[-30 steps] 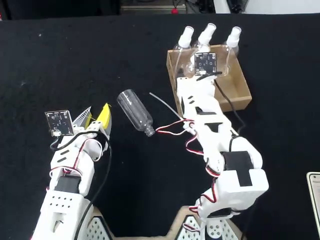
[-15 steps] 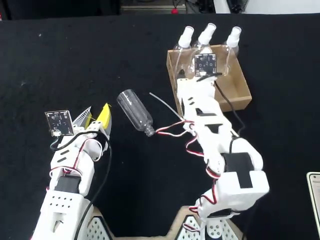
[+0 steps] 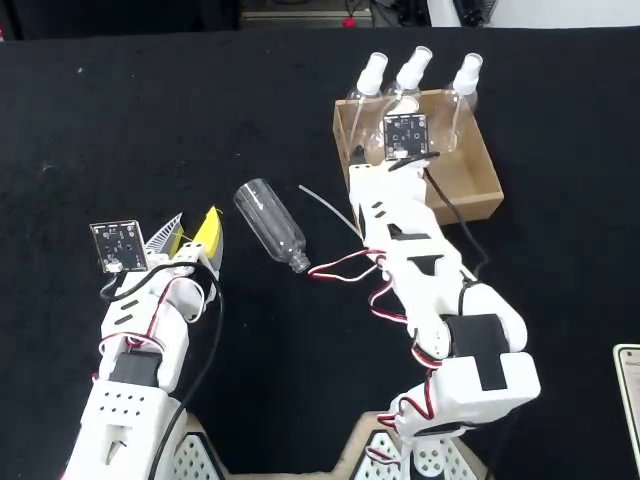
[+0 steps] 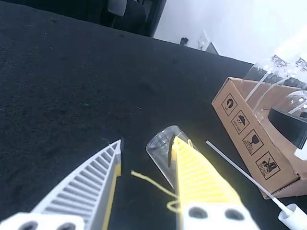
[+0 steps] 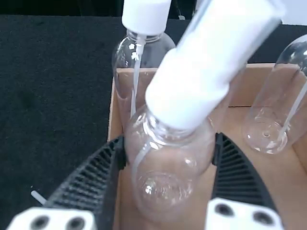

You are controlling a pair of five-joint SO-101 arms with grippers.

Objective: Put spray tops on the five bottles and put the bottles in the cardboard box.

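The cardboard box [image 3: 470, 185] stands at the far right of the black table with four clear bottles in it, each with a white spray top [image 3: 372, 73] [image 3: 467, 74]. My right gripper [image 5: 168, 143] is down in the box, part open around the tilted front bottle [image 5: 165, 182] [image 3: 413, 68]. An uncapped bottle [image 3: 270, 222] lies on its side left of the box. A loose spray top's thin tube [image 3: 325, 208] [image 4: 237, 165] lies beside it. My left gripper [image 3: 197, 218] [image 4: 147, 141] stands open and empty just short of that bottle [image 4: 159, 147].
The right arm [image 3: 415, 260] stretches over the table from the near edge to the box, with red and white wires [image 3: 345, 262] looping beside the lying bottle's neck. A pale object [image 3: 630, 390] sits at the right edge.
The right arm's wrist has drawn back a little toward the near side of the box. The bottles' tops and the left arm have not visibly moved.
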